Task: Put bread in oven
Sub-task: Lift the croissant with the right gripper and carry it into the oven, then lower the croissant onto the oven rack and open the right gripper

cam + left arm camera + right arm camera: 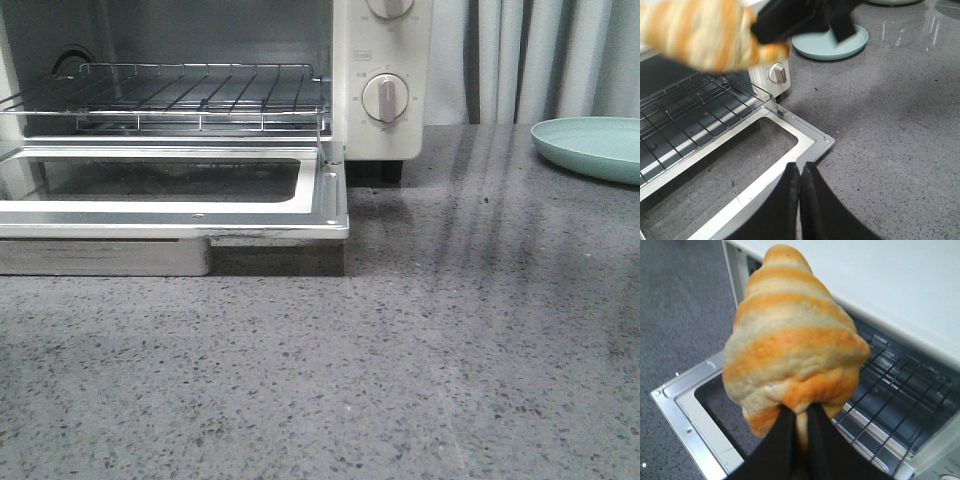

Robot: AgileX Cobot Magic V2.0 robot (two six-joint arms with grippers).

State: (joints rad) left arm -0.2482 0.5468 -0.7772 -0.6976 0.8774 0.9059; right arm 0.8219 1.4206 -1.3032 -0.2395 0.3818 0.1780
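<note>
Above the open oven (920,305) door, the right gripper (799,427) pinches the bread (790,345), so only placing it on the bare rack (190,90) remains; the left gripper (800,175) sits closed, empty.

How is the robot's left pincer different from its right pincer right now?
The right pincer is shut on the bread, holding it up in front of the open oven; the left pincer is shut too but holds nothing. The right pincer is high in front of the oven; the left pincer is also high, pointing down at the oven door. Both have black fingers.
</note>
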